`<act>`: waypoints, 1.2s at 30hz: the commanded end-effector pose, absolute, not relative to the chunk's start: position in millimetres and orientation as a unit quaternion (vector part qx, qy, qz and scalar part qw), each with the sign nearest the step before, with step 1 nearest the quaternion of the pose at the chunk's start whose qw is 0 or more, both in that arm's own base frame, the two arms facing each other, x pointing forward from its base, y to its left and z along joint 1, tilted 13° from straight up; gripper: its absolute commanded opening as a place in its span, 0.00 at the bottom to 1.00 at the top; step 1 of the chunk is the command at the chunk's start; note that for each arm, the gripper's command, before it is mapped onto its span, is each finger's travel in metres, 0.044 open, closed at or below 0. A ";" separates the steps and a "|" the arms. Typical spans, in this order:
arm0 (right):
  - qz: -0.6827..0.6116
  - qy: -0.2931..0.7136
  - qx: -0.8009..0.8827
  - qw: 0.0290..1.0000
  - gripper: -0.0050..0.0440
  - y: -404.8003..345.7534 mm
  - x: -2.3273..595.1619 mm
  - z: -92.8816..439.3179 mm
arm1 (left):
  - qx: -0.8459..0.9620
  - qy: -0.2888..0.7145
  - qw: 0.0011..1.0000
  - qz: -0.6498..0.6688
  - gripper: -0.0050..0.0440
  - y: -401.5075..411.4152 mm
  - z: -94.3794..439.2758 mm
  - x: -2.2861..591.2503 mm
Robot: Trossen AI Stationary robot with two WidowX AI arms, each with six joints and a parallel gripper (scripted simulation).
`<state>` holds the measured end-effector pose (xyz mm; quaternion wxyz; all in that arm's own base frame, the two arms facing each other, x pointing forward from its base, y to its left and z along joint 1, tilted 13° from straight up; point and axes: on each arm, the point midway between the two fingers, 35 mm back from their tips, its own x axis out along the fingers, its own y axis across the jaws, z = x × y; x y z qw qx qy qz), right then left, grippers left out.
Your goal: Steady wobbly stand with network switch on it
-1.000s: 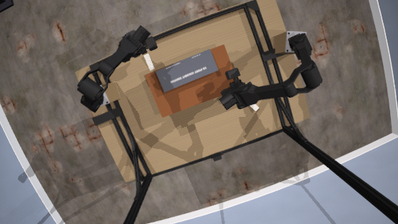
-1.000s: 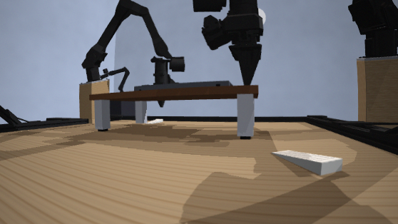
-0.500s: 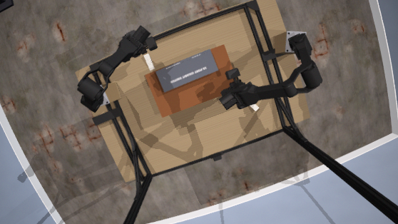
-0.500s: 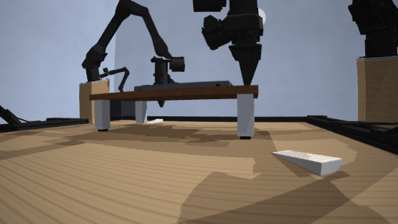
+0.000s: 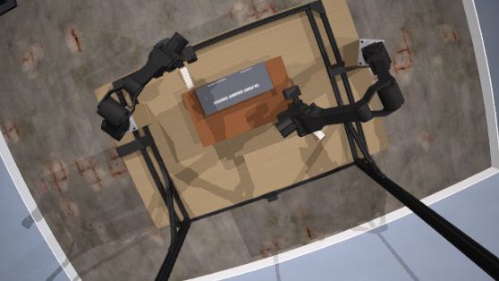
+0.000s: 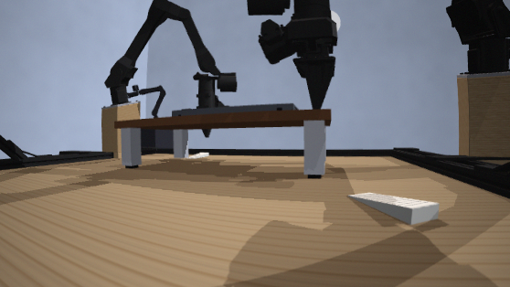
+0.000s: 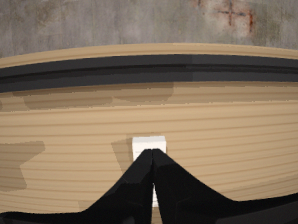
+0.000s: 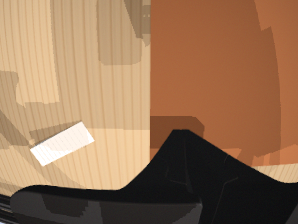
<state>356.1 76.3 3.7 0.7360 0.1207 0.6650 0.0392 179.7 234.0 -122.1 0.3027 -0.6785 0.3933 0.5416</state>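
1. Pale striped wood makes the table (image 5: 215, 188) (image 6: 183, 228) (image 7: 225, 150) (image 8: 75, 80), with a black frame (image 7: 150, 69) along its edge and a stained floor (image 5: 291, 233) (image 7: 100, 20) beyond.
2. The right gripper (image 5: 297, 118) (image 6: 317, 107) (image 8: 179, 137) is closed on nothing, its tips pointing down at one corner of the stand (image 5: 224, 130) (image 6: 228, 120) (image 8: 215, 65); whether they press on it cannot be told.
3. The left gripper (image 5: 170, 54) (image 6: 207, 135) (image 7: 151, 155) is also closed and empty, tips down above the far wedge (image 5: 187, 78) (image 6: 199, 155) (image 7: 149, 143).
4. The near wedge (image 5: 319, 134) (image 6: 402, 206) (image 8: 62, 144) lies on the table beside the stand, well apart from its legs, thin end towards them.
5. Both wedges look light, stiff and ribbed on top. A grip across the side faces, nearer the thick end, should suit, leaving the thin end free to slide under a foot.
6. The switch (image 5: 234, 89) (image 6: 238, 110) lies flat on the stand, off centre. It is probably the heavier load and could slide if the top tips sharply.
7. Which foot needs packing cannot be told. Gentle pressure on a corner might reveal the rock; a wedge should then go in slowly, since pushing too far could lift that leg too high.
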 end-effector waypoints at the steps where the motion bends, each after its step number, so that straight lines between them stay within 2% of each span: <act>1: 0.034 0.670 0.119 0.732 0.10 74.9 355.1 -4.9 | -0.678 0.395 0.302 0.541 0.10 233.3 -122.5 179.3; 18: 0.034 0.670 0.119 0.732 0.10 74.9 355.1 -4.9 | -0.678 0.395 0.302 0.541 0.10 233.3 -122.5 179.3; 19: 0.034 0.670 0.119 0.732 0.10 74.9 355.1 -4.9 | -0.678 0.395 0.302 0.541 0.10 221.3 -177.9 185.0; 36: 0.034 0.670 0.119 0.732 0.10 74.9 355.1 -4.9 | -0.678 0.395 0.302 0.541 0.10 221.3 -177.9 185.0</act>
